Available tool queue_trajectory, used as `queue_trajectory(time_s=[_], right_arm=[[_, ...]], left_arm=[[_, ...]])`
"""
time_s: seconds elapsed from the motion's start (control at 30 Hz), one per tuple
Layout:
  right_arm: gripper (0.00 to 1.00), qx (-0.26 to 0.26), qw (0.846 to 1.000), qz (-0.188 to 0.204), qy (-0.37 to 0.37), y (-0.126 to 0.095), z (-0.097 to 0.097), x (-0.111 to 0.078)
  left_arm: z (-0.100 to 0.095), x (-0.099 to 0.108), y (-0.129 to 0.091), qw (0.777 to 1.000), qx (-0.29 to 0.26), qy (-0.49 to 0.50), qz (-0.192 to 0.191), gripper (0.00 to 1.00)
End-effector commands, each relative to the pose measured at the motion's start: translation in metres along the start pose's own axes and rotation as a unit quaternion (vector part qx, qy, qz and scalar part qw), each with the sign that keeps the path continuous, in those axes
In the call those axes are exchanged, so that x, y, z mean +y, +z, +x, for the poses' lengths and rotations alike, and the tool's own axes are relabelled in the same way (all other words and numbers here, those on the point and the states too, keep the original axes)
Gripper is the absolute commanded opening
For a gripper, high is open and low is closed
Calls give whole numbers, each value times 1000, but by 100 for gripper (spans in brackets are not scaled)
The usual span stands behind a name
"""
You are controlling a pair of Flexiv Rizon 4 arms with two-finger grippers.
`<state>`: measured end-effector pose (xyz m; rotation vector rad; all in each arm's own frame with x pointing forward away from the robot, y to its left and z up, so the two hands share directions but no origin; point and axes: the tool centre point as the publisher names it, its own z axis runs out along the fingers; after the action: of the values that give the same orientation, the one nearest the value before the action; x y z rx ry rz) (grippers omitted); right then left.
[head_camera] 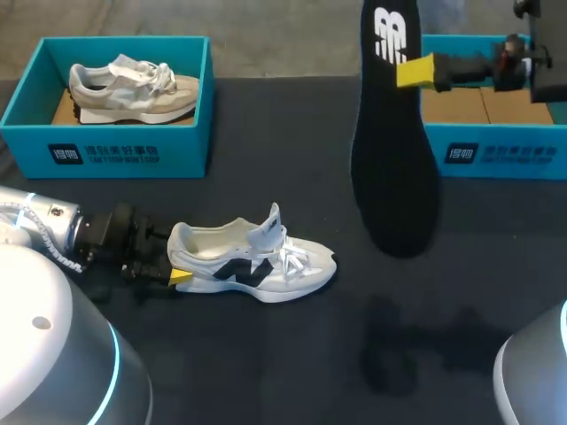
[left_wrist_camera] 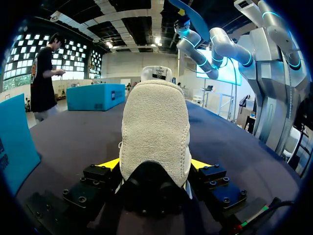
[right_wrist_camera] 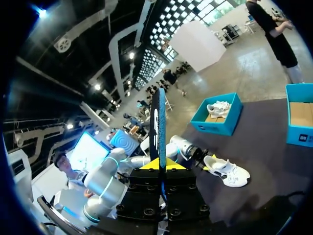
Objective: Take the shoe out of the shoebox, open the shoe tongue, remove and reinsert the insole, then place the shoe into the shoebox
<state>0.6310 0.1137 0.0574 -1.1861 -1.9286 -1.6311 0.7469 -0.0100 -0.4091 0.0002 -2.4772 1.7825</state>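
Head view: my left claw (head_camera: 177,274) lies low on the counter (head_camera: 292,372), closed on the heel of the white shoe (head_camera: 252,261). The shoe sits on its sole, toe toward my right, with a dark logo on its flank. My right claw (head_camera: 416,71) is up high, pinched on the black insole (head_camera: 390,159), which has a white logo just beside the grip. The left shoebox (head_camera: 115,155) is teal with dark print on its front, not read off here, and holds a beige shoe (head_camera: 133,88). The right shoebox (head_camera: 496,150) has like print and shows a brown cardboard floor. Left wrist view: the shoe's suede heel fills the gap between my yellow fingers (left_wrist_camera: 110,163), both against its sides. There is a small label on the tongue, too small to read. Right wrist view: the insole is edge-on, clamped between the yellow tips and standing straight ahead of the claw. The shoe is well apart from it, down on the counter, with my left claw at its heel.
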Motion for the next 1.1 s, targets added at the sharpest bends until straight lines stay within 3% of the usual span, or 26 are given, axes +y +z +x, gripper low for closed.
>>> queue_trajectory(time_s=[0.03,0.43,1.1], right_arm=[[0,-2,1000,1,5,-7,4,-9],[0,6,1000,9,27,8,-3,-24],[0,7,1000,7,29,9,-3,-24]], left_arm=[[0,0,0,1000,0,0,0,0],[0,0,0,1000,0,0,0,0],[0,0,0,1000,0,0,0,0]])
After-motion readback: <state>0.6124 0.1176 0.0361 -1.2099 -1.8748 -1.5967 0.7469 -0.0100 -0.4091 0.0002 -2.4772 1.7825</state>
